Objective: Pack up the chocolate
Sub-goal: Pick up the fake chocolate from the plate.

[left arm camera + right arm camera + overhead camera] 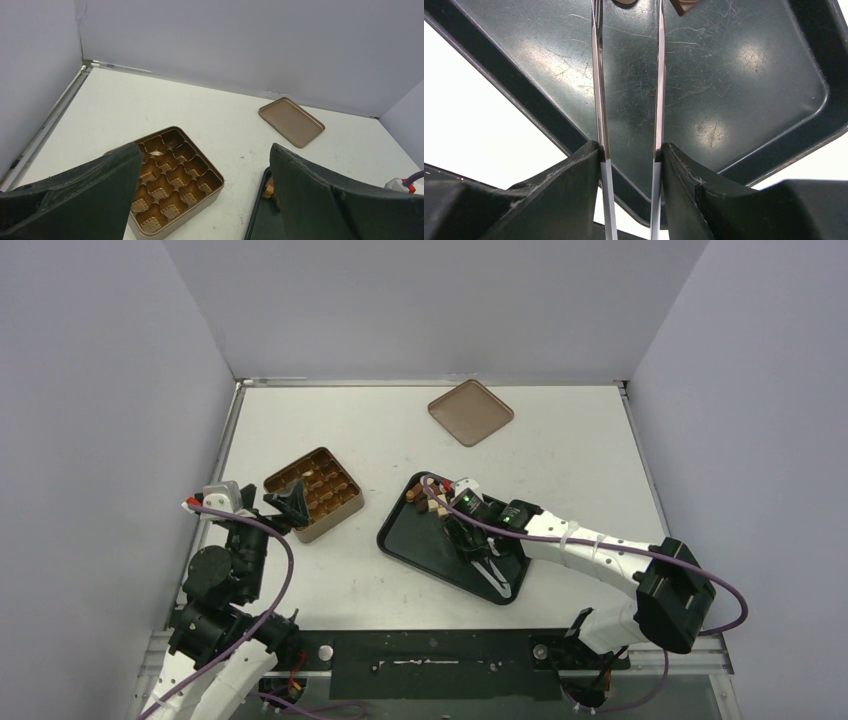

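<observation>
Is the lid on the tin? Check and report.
No, the lid lies well apart from the tin, whose compartments show uncovered.

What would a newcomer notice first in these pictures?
The right gripper, clamped on thin metal tweezers, reaches over a black tray whose far corner holds a small heap of chocolate. Left of the tray sits a gold-brown tin with compartments, the open left gripper at its left edge; a flat brown lid lies far back.
</observation>
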